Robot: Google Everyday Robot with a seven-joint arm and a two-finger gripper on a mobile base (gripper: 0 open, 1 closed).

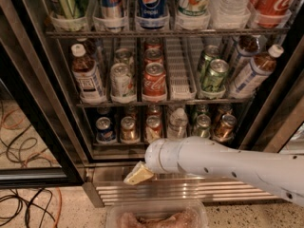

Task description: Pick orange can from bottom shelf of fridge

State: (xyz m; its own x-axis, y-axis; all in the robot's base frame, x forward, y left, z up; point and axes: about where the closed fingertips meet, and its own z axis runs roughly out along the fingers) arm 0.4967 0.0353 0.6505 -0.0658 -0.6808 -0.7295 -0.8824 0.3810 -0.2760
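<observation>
The fridge (28, 103) stands open in front of me, with a black frame and wire racks. Its bottom shelf (161, 144) is dim and holds a row of small cans. The orange can (224, 127), dull orange-brown with a silver top, stands at the right end of that row. My gripper (138, 174) hangs at the end of the white arm (223, 163). It is in front of the ribbed steel base panel (190, 191), just below the shelf's left-middle. It is well left of and lower than the orange can and holds nothing that I can see.
On the bottom shelf stand a blue Pepsi can (105, 130), a brownish can (128, 128), a red can (153, 127), a clear bottle (178, 122) and a green can (203, 126). The rack above holds bottles and a cola can (154, 82). Cables (23, 208) lie on the floor at left.
</observation>
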